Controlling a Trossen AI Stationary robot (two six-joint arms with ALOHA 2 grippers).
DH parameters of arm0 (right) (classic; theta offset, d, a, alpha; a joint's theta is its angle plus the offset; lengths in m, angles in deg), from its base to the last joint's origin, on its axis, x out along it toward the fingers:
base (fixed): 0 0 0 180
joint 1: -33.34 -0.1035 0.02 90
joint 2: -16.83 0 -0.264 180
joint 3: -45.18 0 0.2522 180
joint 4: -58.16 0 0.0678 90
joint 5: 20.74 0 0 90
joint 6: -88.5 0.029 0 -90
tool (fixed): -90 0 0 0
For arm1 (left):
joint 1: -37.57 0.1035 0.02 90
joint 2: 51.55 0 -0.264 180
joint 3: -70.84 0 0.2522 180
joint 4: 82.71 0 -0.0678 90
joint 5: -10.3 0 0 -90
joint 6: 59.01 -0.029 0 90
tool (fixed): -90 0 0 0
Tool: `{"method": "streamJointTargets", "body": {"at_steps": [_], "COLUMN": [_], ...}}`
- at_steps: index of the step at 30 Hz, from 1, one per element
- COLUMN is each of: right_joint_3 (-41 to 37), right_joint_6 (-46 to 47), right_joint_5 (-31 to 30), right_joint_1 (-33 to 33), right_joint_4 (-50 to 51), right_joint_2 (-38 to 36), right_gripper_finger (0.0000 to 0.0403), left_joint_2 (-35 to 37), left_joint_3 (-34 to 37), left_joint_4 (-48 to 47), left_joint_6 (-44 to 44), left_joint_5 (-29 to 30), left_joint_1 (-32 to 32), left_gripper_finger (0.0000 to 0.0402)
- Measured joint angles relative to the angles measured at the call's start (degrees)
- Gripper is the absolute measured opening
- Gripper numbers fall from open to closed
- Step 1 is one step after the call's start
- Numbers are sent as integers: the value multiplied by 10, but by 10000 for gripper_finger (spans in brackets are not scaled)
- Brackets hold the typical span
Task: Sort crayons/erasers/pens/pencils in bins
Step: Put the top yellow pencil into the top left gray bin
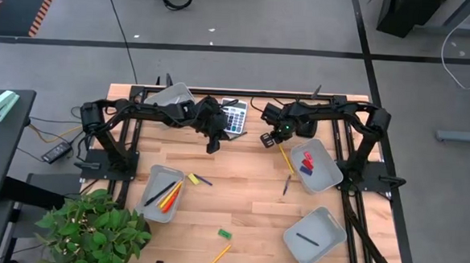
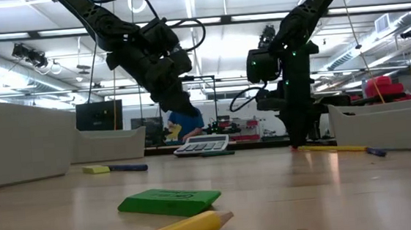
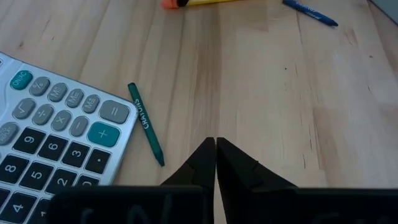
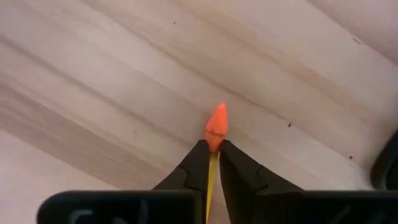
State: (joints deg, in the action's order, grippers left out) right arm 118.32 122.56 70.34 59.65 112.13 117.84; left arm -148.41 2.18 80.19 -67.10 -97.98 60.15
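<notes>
My right gripper (image 4: 211, 144) points down at the table's far middle (image 1: 271, 142) and is shut on a long yellow pencil (image 1: 285, 160) with an orange end. The pencil lies on the wood beside the bin (image 1: 317, 166) that holds red and blue erasers (image 1: 307, 160). My left gripper (image 3: 215, 142) is shut and empty, hovering over the table (image 1: 212, 148) near the calculator (image 3: 56, 137). A green crayon (image 3: 146, 123) lies by the calculator's edge. Another bin (image 1: 162, 194) holds pencils and a dark pen, and a third (image 1: 316, 235) holds one pen. My right gripper pinches the pencil between its two fingers just behind the orange end (image 4: 216, 127), which sticks out past the fingertips. The fingers come from above, pointing down, and stand across the pencil. In the low view its shaft (image 2: 333, 148) lies on the table.
A yellow eraser (image 1: 192, 178) and a dark pen (image 1: 204, 181) lie mid-table, and a blue crayon lies near the eraser bin. A green eraser (image 1: 225, 234) and a pencil (image 1: 216, 259) lie by the near edge. A fourth bin (image 1: 173, 93) stands at the far left.
</notes>
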Motion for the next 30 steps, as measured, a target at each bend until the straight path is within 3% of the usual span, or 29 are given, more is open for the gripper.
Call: {"method": "streamJointTargets", "body": {"at_steps": [9,18,30], "right_joint_3": [3,85,222], "right_joint_6": [-2,-41,-224], "right_joint_5": [36,39,28], "right_joint_1": [-16,-45,-83], "right_joint_4": [-32,-21,9], "right_joint_2": [0,-1,-1], "right_gripper_finger": [37,36,36], "left_joint_2": [0,0,0], "left_joint_3": [0,0,0], "left_joint_4": [-5,-17,-31], "left_joint_6": [0,-1,-1], "left_joint_5": [0,0,1], "left_joint_1": [0,0,0], "left_gripper_finger": [17,16,22]}}
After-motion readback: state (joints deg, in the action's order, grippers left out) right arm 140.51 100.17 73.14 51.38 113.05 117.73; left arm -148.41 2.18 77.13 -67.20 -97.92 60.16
